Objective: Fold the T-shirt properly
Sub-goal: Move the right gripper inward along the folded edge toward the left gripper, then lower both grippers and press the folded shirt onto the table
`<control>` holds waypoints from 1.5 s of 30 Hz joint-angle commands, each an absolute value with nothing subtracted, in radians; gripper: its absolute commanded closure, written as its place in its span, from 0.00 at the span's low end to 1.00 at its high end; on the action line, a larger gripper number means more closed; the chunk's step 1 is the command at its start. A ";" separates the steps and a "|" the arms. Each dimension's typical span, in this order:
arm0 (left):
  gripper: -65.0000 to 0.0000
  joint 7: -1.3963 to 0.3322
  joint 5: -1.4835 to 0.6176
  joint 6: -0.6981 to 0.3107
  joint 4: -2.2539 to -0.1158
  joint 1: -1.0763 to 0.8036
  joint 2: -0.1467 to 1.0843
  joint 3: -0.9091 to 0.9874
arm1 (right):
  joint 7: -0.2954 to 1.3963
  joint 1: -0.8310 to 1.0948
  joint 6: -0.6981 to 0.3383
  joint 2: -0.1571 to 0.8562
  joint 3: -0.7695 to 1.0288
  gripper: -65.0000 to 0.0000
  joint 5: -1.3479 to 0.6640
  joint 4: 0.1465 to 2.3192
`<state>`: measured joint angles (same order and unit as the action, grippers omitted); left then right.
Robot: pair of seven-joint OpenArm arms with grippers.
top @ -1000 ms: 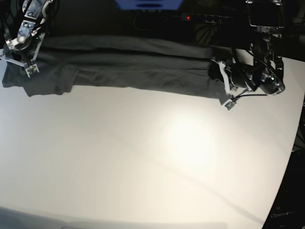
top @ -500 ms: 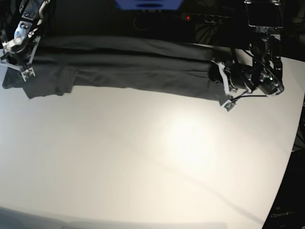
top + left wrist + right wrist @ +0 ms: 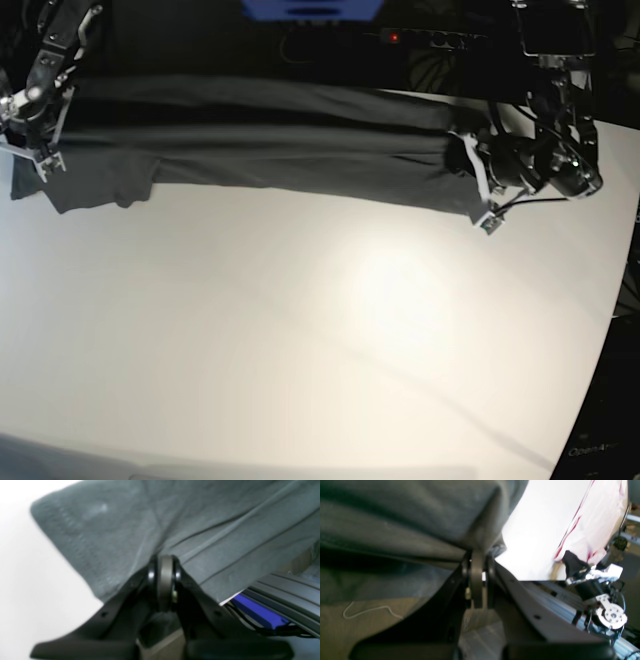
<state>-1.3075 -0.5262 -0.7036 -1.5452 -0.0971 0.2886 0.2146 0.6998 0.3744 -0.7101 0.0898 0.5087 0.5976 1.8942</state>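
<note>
A: Along the far edge of the white tabletop (image 3: 330, 330), the T-shirt (image 3: 290, 145) lies stretched in a long, narrow band of dark charcoal cloth, folded lengthwise, with a short sleeve hanging off the band's near edge at the base view's left end.

B: Any writing? Only a pale strip of lettering at the base view's lower right corner, too small and dim to read. No print on the shirt.

A: Claw states. Left claw (image 3: 480, 190), base view's right: clenched on the shirt's end, cloth bunched at its tips. Left wrist view confirms it, with the pads (image 3: 165, 580) pressed together and grey fabric fanning out in creases from the pinch.

B: Right claw (image 3: 35, 150), base view's left: likewise clamped on the opposite end. Right wrist view shows folded layers of the shirt (image 3: 395, 525) running into closed tips.

A: Texture: soft, matte knit, ridged with long straight folds. Tabletop smooth, glossy, with a bright glare patch in the middle.

B: Only the right wrist view shows a loose pale thread (image 3: 367, 611) on the brown surface beside the cloth and a pink-white sheet with red stripes (image 3: 590, 530) beyond the tabletop edge. Only the left wrist view shows a blue bar (image 3: 257, 612) beside dark cables.
</note>
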 commanded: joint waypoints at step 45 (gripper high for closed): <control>0.96 -1.331 -0.470 -0.698 -1.550 -0.090 0.309 0.222 | 0.889 0.308 -0.698 0.022 0.518 0.60 0.657 1.739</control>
<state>-1.3079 -0.5163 -0.7033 -1.5452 -0.0917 0.2932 0.2142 0.8791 0.3050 -0.6918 0.0177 0.5114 0.6643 1.7309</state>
